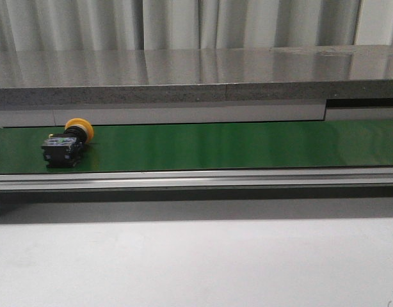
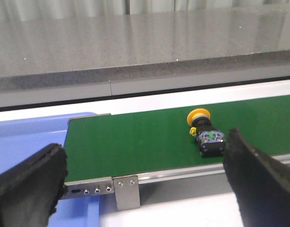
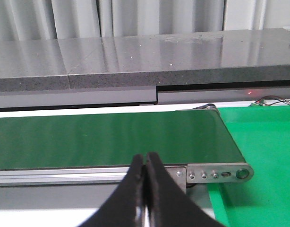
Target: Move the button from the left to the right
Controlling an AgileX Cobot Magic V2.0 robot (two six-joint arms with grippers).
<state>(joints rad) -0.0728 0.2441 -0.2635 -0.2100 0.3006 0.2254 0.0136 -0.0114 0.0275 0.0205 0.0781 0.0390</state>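
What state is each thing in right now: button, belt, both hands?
button: lying on its side on the belt's left part, yellow head toward the far edge, not held.
green conveyor belt: carries only the button; whether it runs cannot be told.
left hand: open wide, near the button, not touching it.
right hand: shut, empty, at the belt's right end.

The left gripper's fingers are cut off by the frame edge in the left wrist view, and one hides the button's near corner. The right gripper's fingers run off the frame. The button's green mark is too small to read.
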